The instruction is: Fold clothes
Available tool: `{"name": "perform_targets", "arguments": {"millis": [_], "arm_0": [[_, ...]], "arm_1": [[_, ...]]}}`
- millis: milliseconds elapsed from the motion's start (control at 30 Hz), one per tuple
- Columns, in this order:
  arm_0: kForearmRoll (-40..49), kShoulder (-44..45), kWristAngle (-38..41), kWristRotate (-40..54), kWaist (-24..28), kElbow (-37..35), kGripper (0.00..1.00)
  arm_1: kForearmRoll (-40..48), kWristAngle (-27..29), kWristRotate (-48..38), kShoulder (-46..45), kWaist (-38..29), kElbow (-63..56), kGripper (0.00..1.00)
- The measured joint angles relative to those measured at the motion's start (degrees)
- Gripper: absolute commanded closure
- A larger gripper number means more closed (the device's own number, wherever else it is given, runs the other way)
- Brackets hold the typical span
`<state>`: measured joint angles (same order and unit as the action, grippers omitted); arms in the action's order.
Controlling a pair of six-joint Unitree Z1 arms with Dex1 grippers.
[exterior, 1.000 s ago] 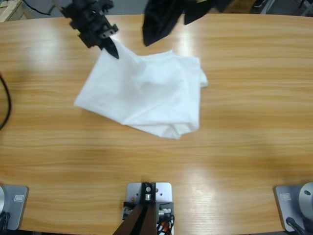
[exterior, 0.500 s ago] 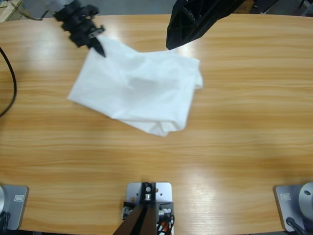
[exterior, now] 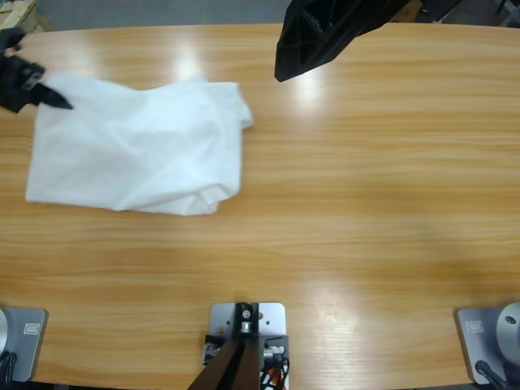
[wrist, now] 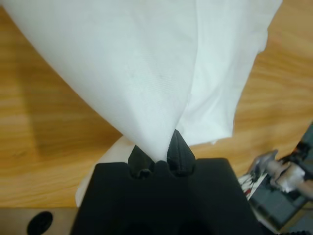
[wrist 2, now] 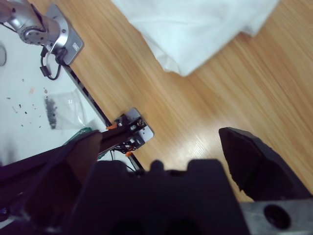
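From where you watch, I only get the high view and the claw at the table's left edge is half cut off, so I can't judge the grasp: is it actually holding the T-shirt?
Observer: Yes. The left wrist view shows the left claw pinched shut on a bunched corner of the white T-shirt.
Operator: And the dark arm at the top?
Observer: That is the right claw; its wrist view shows it wide open and holding nothing, above bare table.

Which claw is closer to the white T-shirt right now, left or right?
Left. The left claw is shut on a corner of the T-shirt, touching it. The right claw hangs open above bare table beyond the shirt's other end, clear of the cloth.
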<state>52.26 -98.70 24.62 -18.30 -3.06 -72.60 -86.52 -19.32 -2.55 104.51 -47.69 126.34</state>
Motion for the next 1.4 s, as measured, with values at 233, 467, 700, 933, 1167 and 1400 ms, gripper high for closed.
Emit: {"name": "perform_targets", "arguments": {"millis": [233, 467, 700, 933, 1167, 1400], "arm_0": [[-1.8, 2.0, 0.0, 0.6, 12.0, 6.9, 1.0], [-2.1, 1.9, 0.1, 2.0, 20.8, 4.3, 1.0], [-2.2, -1.7, 5.0, 0.2, 20.5, -3.2, 1.0], [-2.2, -8.7, 6.4, -6.7, 10.4, -12.2, 1.0], [-2.2, -12.7, 5.4, -11.0, 0.7, -15.0, 1.0], [-1.7, -12.7, 3.7, -11.4, 3.9, -10.8, 1.0]], "arm_1": [[0.0, -0.6, -0.5, 0.0, 0.0, -0.2, 0.0], [0.0, -0.8, -0.7, -0.1, 0.0, -2.0, 0.0], [0.0, -0.8, -0.7, -0.2, 0.0, -3.2, 0.0], [0.0, -0.8, -0.6, -1.8, 0.0, -6.0, 0.0], [0.0, -0.8, -0.1, -3.7, 0.0, -8.1, 0.0], [0.0, -0.8, 0.8, -3.9, 0.5, -9.1, 0.0]]}}
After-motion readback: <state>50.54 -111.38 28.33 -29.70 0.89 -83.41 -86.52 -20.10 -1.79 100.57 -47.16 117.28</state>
